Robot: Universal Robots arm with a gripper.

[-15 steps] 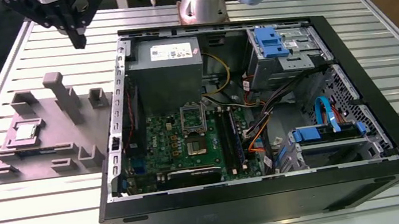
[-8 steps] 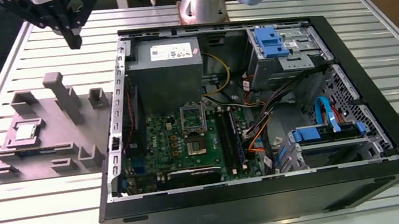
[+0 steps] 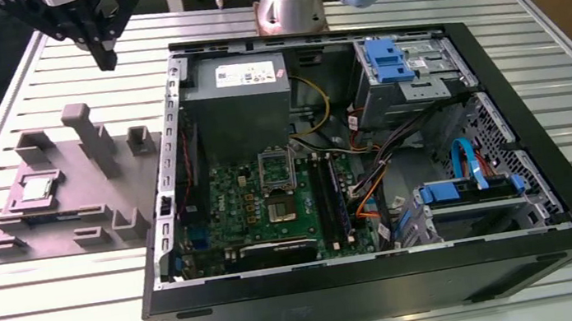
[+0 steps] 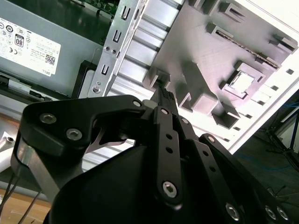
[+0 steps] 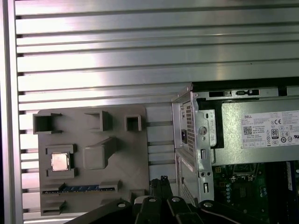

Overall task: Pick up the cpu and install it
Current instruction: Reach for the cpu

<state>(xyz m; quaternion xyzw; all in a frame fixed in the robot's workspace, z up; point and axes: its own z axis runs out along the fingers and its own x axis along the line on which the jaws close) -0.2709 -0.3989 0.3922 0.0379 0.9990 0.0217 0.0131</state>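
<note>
The cpu (image 3: 38,187) is a small silver-grey square chip lying flat in a recess of the grey fixture block (image 3: 103,203) on the slatted table, at the exterior view's left of the open computer case (image 3: 390,279). It also shows as cpu (image 5: 60,161) and cpu (image 4: 243,81) in both wrist views. My gripper (image 3: 107,63) hangs high above the table beyond the fixture, well apart from the chip. Its black fingers meet at the tip with nothing between them, as gripper (image 5: 161,180) and gripper (image 4: 163,94) show. The shiny socket frame (image 3: 278,180) sits on the green motherboard inside the case.
The fixture carries tall grey posts (image 3: 90,136) and a memory stick (image 5: 79,188) in a slot. Inside the case are a grey power supply (image 3: 238,92), blue drive brackets (image 3: 389,60) and loose cables (image 3: 376,173). The arm's base (image 3: 293,2) stands behind the case.
</note>
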